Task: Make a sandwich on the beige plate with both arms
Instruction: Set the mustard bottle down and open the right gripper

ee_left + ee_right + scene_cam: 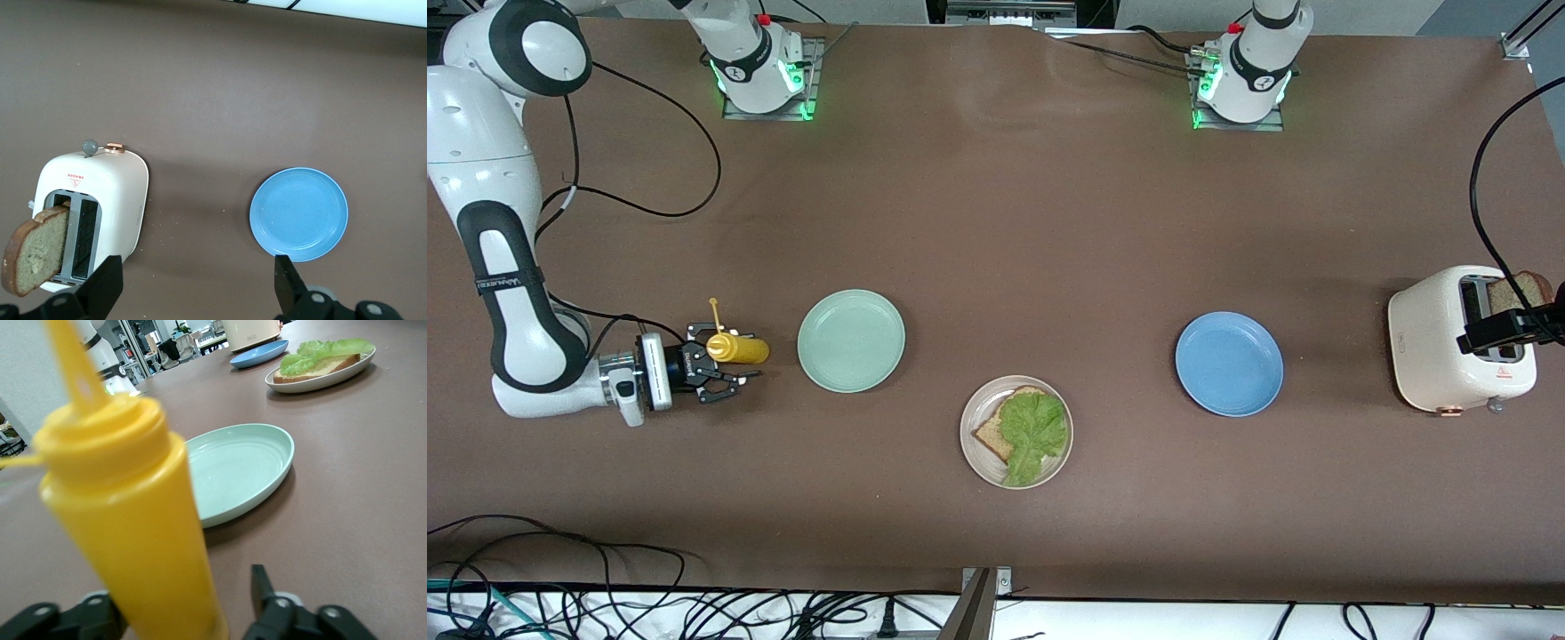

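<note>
My beige plate (974,449), bread slice (996,431) under ruffled lettuce (1034,430), lying flat, well apart from both jaws.

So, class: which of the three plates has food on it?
The beige plate, nearest the front camera; it holds bread topped with lettuce, while the mint green plate and blue plate hold nothing.

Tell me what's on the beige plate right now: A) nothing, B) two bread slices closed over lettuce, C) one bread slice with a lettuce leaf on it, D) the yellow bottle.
C: the beige plate holds a single bread slice with the lettuce leaf lying on it uncovered; the other slice sticks out of the toaster.
</note>
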You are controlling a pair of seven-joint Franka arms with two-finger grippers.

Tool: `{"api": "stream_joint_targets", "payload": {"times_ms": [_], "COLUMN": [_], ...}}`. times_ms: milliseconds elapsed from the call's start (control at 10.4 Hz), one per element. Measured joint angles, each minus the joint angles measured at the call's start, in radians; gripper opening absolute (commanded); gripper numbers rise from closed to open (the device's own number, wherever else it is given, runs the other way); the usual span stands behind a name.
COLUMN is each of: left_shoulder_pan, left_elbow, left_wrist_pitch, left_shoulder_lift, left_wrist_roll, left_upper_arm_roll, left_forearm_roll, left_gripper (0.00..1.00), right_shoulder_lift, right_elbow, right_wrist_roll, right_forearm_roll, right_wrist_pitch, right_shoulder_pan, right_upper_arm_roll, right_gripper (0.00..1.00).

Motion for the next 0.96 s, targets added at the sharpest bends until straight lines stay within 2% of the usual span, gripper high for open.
{"api": "stream_joint_targets", "payload": {"times_ms": [288,480,768,959], "left_shoulder_pan": [0.000,0.000,0.000,0.000], "left_elbow": [0.000,0.000,0.000,0.000], "left_wrist_pitch": [0.000,0.000,0.000,0.000], "left_shoulder_lift": [0.000,0.000,0.000,0.000], "left_wrist_roll": [0.001,0.003,0.004,0.004], "left_upper_arm_roll": [0.000,0.000,0.000,0.000], "left_forearm_roll": [0.000,0.000,0.000,0.000], "left_gripper": [1.00,1.00,1.00,1.00], "right_shoulder_lift": [0.001,0.002,-0.021,-0.073], "right_elbow": [0.006,0.047,0.165,0.197], "right_wrist_roll": [-0.010,-0.026,-0.028,-0.022], "right_forearm_roll": [-0.015,-0.049,-0.181,-0.260], "right_wrist_pitch": [-0.009,-0.055,-0.133,-0.139], "right_shoulder_pan": [-0.012,-0.016,-0.025,-0.024], "right_upper_arm_roll": [-0.008,-0.030,-0.048,-0.051], "right_gripper": [1.00,1.00,1.00,1.00]}}
